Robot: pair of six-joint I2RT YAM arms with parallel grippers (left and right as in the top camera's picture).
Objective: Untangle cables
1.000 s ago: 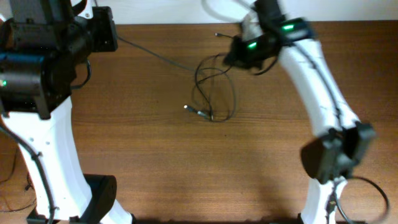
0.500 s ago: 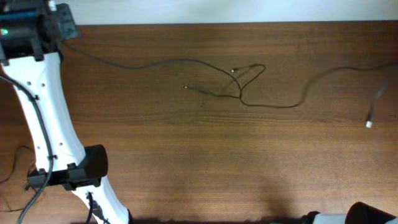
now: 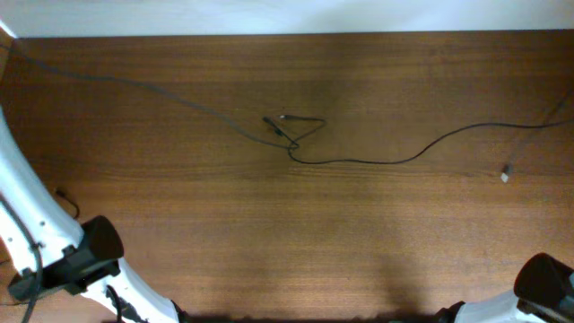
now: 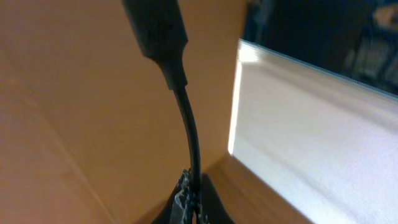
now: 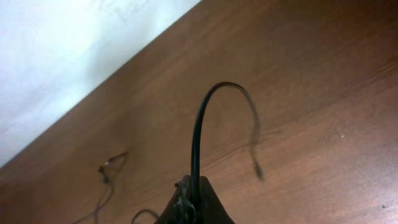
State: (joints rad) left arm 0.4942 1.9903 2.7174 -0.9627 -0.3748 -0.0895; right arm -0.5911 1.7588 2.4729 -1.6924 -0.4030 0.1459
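1. Cables (image 3: 359,162) stretch edge to edge across the far half of the bench (image 3: 269,251), small knot (image 3: 291,136) mid-bench.
2. Left end effector (image 4: 189,202) clamps one below its plug (image 4: 155,25); right end effector (image 5: 189,196) pinches another.
3. Risk: any outward pull could cinch that knot tight.

We take this for a robotics lab bench: a plain wood-grain tabletop (image 3: 359,233) has a white robot arm (image 3: 27,215) standing at its near left corner and a black arm joint (image 3: 543,285) at its near right corner. A bare white wall (image 3: 269,16) runs beyond the tabletop's far edge, and thin black cables (image 3: 359,163) trail across its middle.
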